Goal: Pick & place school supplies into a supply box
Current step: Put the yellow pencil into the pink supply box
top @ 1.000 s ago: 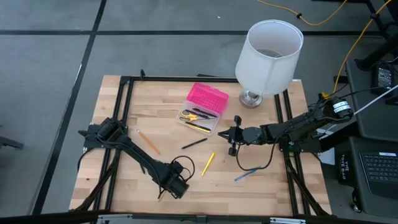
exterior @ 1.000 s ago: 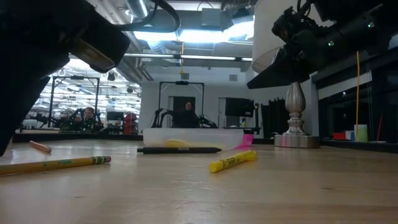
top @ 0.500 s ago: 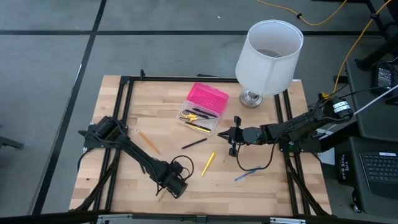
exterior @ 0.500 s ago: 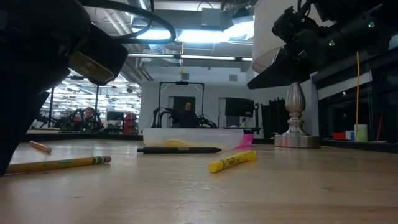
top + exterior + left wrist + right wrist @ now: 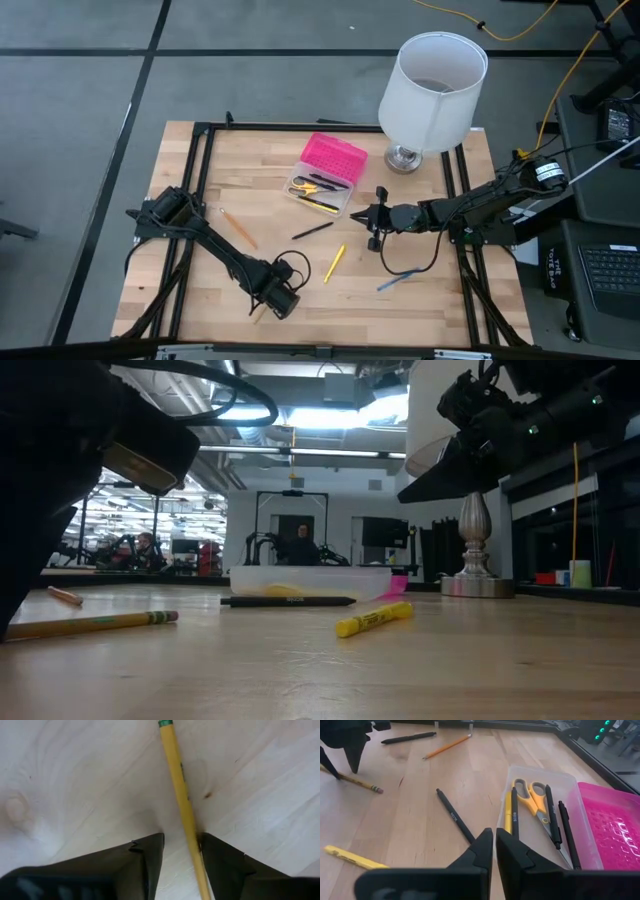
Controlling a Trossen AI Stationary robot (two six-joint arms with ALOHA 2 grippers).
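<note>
- Readable text: black pen on the table has small white lettering along its barrel, too small to make out. A second black pen in the box carries the same kind of print.
- Supply box: open, lying flat mid-table just beside the white lamp. One half bright pink with a dimpled grid texture, the other translucent clear plastic.
- In the clear half: yellow-handled scissors, black pens, one yellow pencil, all lying lengthwise.
- Loose on the butcher-block table: yellow marker, blue pen, orange-tan pencil.
- Left gripper: at the near edge, arm stretched low across the table, pointing down. Fingers parted narrowly, tips at the table surface and straddling the yellow pencil (green ferrule band visible, pink eraser in the right wrist view). One finger looks in contact with the pencil; gap on the other side.
- Right gripper: hovers off the table, near the box, arm reaching in level from the right edge. Fingers pressed together, holding nothing.
</note>
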